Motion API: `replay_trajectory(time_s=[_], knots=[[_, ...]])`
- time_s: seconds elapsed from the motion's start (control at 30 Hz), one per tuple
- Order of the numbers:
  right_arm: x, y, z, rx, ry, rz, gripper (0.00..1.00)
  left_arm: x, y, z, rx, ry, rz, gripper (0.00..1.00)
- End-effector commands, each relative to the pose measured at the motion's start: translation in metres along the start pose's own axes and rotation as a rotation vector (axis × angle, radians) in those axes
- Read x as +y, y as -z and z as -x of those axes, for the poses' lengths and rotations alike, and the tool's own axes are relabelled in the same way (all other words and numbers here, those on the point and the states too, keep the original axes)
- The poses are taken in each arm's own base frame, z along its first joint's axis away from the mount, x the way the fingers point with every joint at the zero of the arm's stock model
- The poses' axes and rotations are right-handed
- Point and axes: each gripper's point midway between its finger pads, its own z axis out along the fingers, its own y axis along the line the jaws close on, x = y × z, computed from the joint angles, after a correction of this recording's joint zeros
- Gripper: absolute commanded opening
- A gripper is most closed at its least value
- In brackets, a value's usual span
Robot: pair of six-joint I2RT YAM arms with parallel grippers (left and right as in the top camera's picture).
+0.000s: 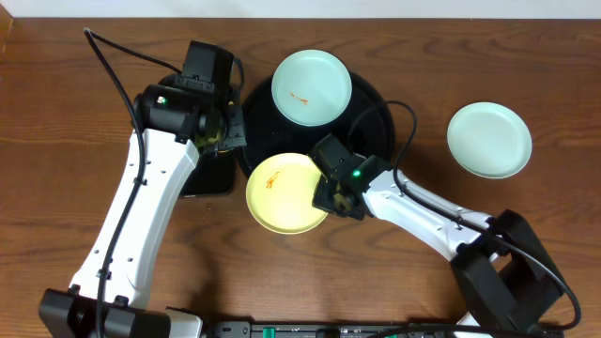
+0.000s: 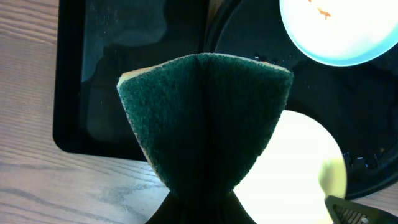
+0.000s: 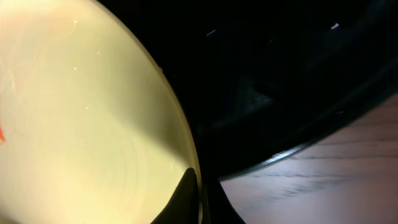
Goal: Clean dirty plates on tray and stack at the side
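The pale yellow plate with an orange smear hangs over the front-left rim of the large round black tray. My right gripper is shut on its right rim; the rim sits between the fingers in the right wrist view, beside the yellow plate. A mint-blue plate with an orange smear lies on the tray's far side, also in the left wrist view. A second mint-blue plate rests on the table at the right. My left gripper is shut on a folded green sponge, held above the tray's left edge.
A rectangular black tray lies on the wooden table under my left arm, left of the round tray; it shows in the left wrist view. A black cable crosses the round tray's right side.
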Motion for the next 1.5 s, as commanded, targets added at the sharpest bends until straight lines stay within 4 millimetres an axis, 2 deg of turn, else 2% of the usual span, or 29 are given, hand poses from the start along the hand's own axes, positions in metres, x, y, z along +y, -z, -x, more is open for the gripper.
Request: replay_trajectory(time_s=[0.0,0.17,0.27,0.37,0.43,0.6,0.73,0.97,1.13,1.27,1.37,1.47], knots=[[0.013,0.045,0.036,-0.150,0.144,0.030,0.01,0.003,0.007,0.001,-0.022,0.008,0.005,0.08],[-0.001,0.093,0.086,-0.327,0.308,-0.090,0.01,0.000,0.007,0.001,-0.020,0.008,-0.012,0.08],[-0.009,0.106,0.113,-0.422,0.444,-0.178,0.01,-0.011,0.007,-0.001,-0.006,-0.003,-0.073,0.08],[-0.018,0.110,0.128,-0.451,0.526,-0.238,0.01,-0.018,0.007,-0.003,0.005,-0.019,-0.109,0.08],[-0.026,0.112,0.136,-0.456,0.515,-0.254,0.01,-0.012,0.006,-0.002,-0.002,-0.026,-0.075,0.08],[-0.045,0.111,0.150,-0.437,0.454,-0.255,0.01,0.025,-0.005,0.013,-0.043,-0.004,0.113,0.08],[-0.050,0.097,0.148,-0.372,0.436,-0.215,0.01,0.038,-0.035,0.015,0.023,-0.034,0.173,0.08],[-0.056,0.083,0.149,-0.368,0.455,-0.226,0.01,0.053,-0.101,0.000,0.210,-0.043,0.227,0.08],[-0.056,0.082,0.149,-0.367,0.474,-0.230,0.01,0.056,-0.138,-0.006,0.288,0.006,0.168,0.08],[-0.056,0.082,0.149,-0.365,0.481,-0.231,0.01,0.053,-0.161,-0.010,0.343,0.031,0.052,0.08],[-0.056,0.082,0.149,-0.365,0.481,-0.231,0.01,0.061,-0.169,-0.011,0.362,0.055,0.036,0.49],[-0.056,0.082,0.149,-0.365,0.481,-0.231,0.01,0.070,-0.169,-0.009,0.361,0.074,0.040,0.55]])
